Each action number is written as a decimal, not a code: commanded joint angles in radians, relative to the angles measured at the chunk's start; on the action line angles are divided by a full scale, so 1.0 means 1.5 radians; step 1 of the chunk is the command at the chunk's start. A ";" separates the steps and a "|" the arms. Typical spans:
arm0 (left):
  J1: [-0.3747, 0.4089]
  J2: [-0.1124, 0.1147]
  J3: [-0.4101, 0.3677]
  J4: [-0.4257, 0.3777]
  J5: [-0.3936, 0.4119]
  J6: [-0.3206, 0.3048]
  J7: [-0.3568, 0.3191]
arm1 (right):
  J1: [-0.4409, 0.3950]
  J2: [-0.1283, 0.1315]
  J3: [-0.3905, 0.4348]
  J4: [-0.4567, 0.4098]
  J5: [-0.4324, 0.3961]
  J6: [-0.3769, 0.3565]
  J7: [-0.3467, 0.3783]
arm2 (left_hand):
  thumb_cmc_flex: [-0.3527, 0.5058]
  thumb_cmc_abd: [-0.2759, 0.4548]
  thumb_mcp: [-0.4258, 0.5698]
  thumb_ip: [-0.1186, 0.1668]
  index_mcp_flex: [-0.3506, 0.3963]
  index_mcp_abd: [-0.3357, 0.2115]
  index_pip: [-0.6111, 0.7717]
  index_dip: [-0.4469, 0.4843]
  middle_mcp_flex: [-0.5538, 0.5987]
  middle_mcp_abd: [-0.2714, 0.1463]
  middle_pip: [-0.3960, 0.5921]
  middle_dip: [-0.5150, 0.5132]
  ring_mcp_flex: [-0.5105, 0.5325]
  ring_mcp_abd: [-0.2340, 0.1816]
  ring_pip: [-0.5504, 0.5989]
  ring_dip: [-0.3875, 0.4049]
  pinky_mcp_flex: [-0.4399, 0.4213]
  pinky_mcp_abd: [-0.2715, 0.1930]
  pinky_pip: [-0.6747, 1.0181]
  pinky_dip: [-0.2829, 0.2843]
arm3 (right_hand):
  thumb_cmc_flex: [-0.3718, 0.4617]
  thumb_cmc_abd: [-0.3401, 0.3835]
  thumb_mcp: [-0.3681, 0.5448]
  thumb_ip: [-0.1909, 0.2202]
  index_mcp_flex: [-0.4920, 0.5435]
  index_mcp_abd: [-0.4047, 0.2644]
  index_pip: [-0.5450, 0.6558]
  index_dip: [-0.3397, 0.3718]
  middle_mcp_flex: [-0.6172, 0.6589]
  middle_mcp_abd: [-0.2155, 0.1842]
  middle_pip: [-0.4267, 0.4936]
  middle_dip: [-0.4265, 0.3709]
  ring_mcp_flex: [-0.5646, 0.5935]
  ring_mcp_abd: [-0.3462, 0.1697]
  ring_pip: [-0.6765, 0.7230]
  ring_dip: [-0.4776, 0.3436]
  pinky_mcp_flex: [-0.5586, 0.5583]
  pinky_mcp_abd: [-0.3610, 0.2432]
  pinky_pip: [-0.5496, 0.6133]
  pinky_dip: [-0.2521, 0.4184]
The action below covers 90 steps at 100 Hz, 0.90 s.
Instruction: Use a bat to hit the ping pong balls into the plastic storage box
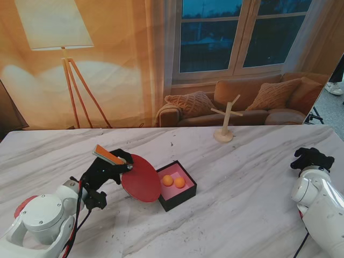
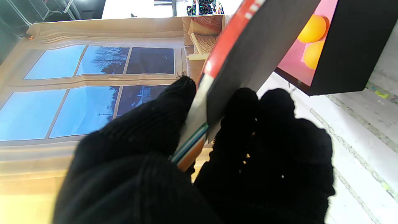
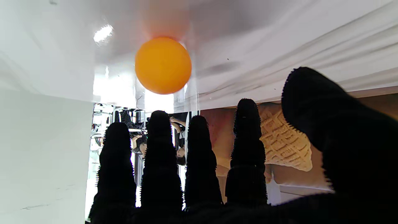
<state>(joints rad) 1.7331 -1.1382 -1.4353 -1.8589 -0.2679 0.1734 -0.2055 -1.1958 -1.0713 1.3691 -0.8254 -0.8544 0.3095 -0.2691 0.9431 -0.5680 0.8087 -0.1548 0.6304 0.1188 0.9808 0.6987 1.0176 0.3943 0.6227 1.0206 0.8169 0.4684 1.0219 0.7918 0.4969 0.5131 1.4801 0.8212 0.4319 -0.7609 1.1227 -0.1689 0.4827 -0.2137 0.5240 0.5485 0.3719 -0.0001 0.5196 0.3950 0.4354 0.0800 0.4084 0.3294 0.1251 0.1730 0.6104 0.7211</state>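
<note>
- Left hand [image 1: 107, 166], black-gloved, is closed around the orange handle of the bat [image 1: 141, 181]; in the left wrist view the thumb [image 2: 174, 102] presses one face and the other fingers the opposite face.
- Bat's red blade hangs tilted, its lower edge well above the counter [image 1: 242, 215], just beside the left wall of the storage box [image 1: 176, 185] and overlapping the box's near-left corner in the stand view. Cannot tell whether blade and box touch.
- Storage box: black outside, pink inside, open top, standing at mid-counter and turned at an angle.
- Two orange ping pong balls [image 1: 173, 181] lie inside the box, side by side, close together.
- Right hand [image 1: 310, 157] sits at the counter's right edge, well apart from the box; four fingers [image 3: 160, 155] straight and spread, thumb apart, holding nothing.
- A third orange ball [image 3: 163, 65] shows in the right wrist view, on the counter just beyond the fingertips, not touched. It cannot be made out in the stand view.
- Small wooden stand [image 1: 226, 126] at the counter's far edge.
</note>
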 commanded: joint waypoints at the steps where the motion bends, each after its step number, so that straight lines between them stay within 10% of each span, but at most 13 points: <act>1: 0.003 -0.002 0.000 -0.006 0.000 0.003 -0.007 | 0.002 0.001 -0.005 0.017 0.004 0.008 0.004 | 0.034 0.000 0.077 -0.009 0.018 0.007 0.013 0.008 -0.025 -0.063 -0.013 0.001 0.008 0.061 0.013 0.007 -0.006 -0.045 -0.002 0.014 | -0.006 0.011 0.010 0.025 0.020 -0.010 0.000 0.002 0.026 0.016 0.006 0.010 0.018 0.019 0.008 0.008 0.002 0.018 0.030 0.008; 57: -0.002 -0.001 0.002 -0.002 -0.002 0.010 -0.014 | 0.065 -0.015 -0.069 0.131 0.072 0.012 -0.051 | 0.035 0.000 0.077 -0.009 0.019 0.006 0.012 0.009 -0.025 -0.062 -0.013 0.002 0.008 0.062 0.013 0.007 -0.006 -0.045 -0.003 0.015 | 0.042 0.008 0.069 0.026 0.035 0.002 0.024 0.004 0.103 0.120 0.073 0.040 0.194 0.044 0.158 0.043 0.127 0.039 0.369 -0.099; 90: -0.001 -0.001 0.000 -0.003 0.000 0.007 -0.013 | 0.081 -0.019 -0.098 0.164 0.084 0.007 -0.081 | 0.034 0.000 0.077 -0.009 0.019 0.007 0.012 0.009 -0.025 -0.062 -0.013 0.002 0.009 0.062 0.013 0.008 -0.006 -0.044 -0.003 0.016 | 0.121 -0.031 0.129 0.029 0.098 0.075 0.127 0.038 0.165 0.109 0.195 0.126 0.307 0.014 0.297 0.083 0.264 0.026 0.502 -0.077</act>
<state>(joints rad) 1.7289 -1.1378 -1.4346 -1.8581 -0.2670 0.1853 -0.2118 -1.0724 -1.0968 1.2229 -0.5749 -0.7217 0.3172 -0.4066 0.9431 -0.5681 0.8089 -0.1548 0.6304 0.1188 0.9808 0.7009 1.0176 0.3944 0.6227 1.0206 0.8168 0.4684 1.0219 0.7918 0.4967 0.5131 1.4801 0.8214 0.5879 -0.7781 1.2391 -0.1680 0.5965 -0.1221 0.6814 0.5879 0.6030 0.1611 0.7843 0.5623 0.8582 0.1120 0.8126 0.4369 0.4802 0.2069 1.3088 0.5802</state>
